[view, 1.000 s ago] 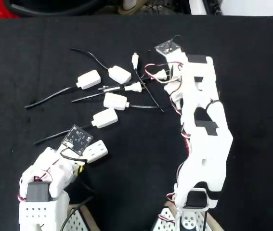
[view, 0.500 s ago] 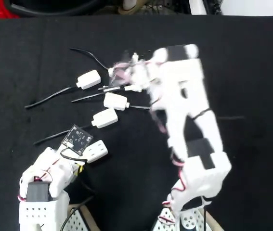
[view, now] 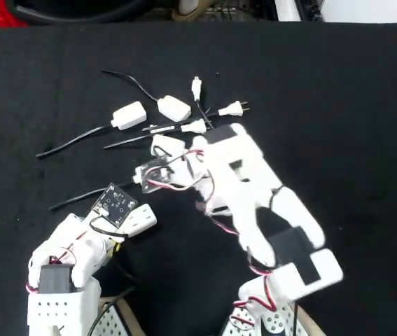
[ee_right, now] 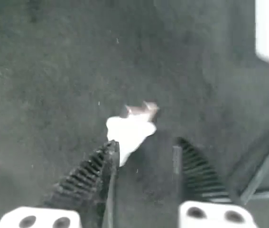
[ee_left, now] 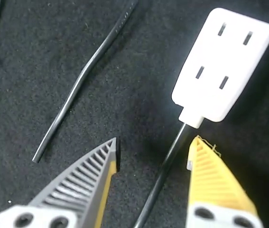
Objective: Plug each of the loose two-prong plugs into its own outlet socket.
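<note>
Fingers (ee_left: pixel 212 178) of the left gripper (ee_left: pixel 155 140) gape wide astride the cable (ee_left: pixel 168 159); the outlet socket (ee_left: pixel 222 61) lies just beyond, lengthwise away from them.

Wide free room lies over the right half of the tabletop (view: pixel 366 140) and along its far strip, both bare. The middle is barred by the right arm (view: pixel 254 196), slanting from the near edge to the cluster, with the right gripper (ee_right: pixel 143 142) low among the things there. That cluster is tight: white outlet sockets (view: pixel 129 115), loose plugs (view: pixel 233 108) and black cords (view: pixel 72 143) crossing one another, narrow gaps between. The left arm (view: pixel 65 259) fills the near left corner. The left gripper (ee_left: pixel 155 142), fingers spread, straddles one socket's cord (ee_left: pixel 165 168), that socket (ee_left: pixel 222 61) just ahead; bare tabletop separates it from a loose cable (ee_left: pixel 77 90)
</note>
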Available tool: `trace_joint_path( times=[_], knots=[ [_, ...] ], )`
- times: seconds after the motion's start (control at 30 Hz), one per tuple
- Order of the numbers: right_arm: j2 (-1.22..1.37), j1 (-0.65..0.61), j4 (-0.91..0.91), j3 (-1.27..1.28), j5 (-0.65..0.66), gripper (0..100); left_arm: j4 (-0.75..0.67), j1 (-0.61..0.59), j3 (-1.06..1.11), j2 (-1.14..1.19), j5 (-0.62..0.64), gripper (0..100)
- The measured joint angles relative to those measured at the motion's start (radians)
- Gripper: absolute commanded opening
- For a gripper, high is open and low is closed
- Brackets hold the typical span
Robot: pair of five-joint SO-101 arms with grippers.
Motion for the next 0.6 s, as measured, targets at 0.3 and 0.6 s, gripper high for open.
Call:
trace_joint_path(
  times=[0.3,0.6],
  knots=[
    [-0.267,0.164,-0.025,0.086,-0.377,24.3,0.000,0.000,0.000,0.000,0.000,24],
    [-0.334,0.160,-0.029,0.290,-1.487,41.8,0.000,0.000,0.000,0.000,0.000,24]
  ],
)
